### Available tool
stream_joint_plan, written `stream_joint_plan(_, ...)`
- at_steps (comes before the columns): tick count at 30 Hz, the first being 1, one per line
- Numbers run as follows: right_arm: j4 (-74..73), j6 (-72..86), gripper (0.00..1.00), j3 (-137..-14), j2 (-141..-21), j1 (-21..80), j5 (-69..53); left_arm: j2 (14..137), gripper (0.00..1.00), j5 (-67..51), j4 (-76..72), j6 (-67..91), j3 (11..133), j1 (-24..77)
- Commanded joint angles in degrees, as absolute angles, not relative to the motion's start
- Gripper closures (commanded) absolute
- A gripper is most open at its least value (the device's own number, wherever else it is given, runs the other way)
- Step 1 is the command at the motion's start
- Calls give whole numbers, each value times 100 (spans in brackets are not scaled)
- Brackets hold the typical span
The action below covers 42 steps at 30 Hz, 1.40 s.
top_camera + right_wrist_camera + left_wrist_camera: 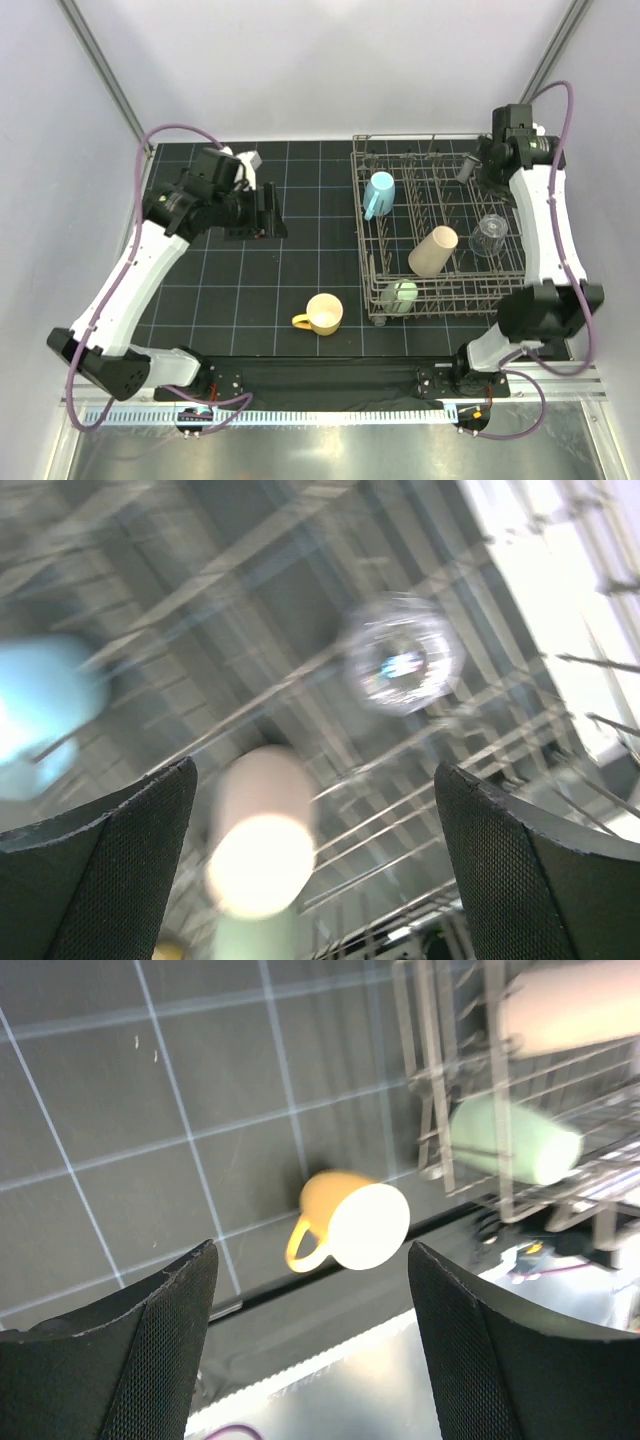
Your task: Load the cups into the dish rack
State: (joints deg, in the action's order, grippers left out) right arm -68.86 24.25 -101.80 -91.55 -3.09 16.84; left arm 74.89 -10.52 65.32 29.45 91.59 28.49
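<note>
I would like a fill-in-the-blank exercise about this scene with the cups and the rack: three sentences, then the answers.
1. Outside the dish rack lies only the ____ mug.
2. The clear glass sits on the rack's ____ side, as the robot sees it.
3. The left gripper and the right gripper are both ____, holding nothing.

Missing words: yellow; right; open.

The black worktop (250, 280), ruled with a pale grid, carries the grey wire dish rack (450, 297) at centre right. A yellow mug (322, 314) sits just left of its lower corner, handle pointing left.
</note>
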Motion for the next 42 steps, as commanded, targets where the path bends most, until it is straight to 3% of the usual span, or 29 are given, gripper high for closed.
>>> stream_joint_plan(1,-7067,1934,0,-10494,-8447,461,626,7594,25,-986,6585,2918,8799,3067)
stream_joint_plan(10,-6232,1881,0,-9212,-7278,1494,-2011,8119,26,-571,5889,2900,7937,4147)
stream_joint_plan(20,-6381,1696,0,-8991,-6759,1547,-2065,9517,34,-159,5976,2549,8033,4807)
stream_joint_plan(30,-6556,1802,0,-8868,-6469,1547,-1925,10081,43,-413,5810,2478,7946,5036)
stream_joint_plan(37,-6653,1828,0,-8842,-6407,1547,-1820,10029,59,-940,5467,2584,7673,5062)
stream_joint_plan(42,-6680,1846,0,-8868,-6434,1547,-1793,9905,85,-1265,5282,2707,7515,5062)
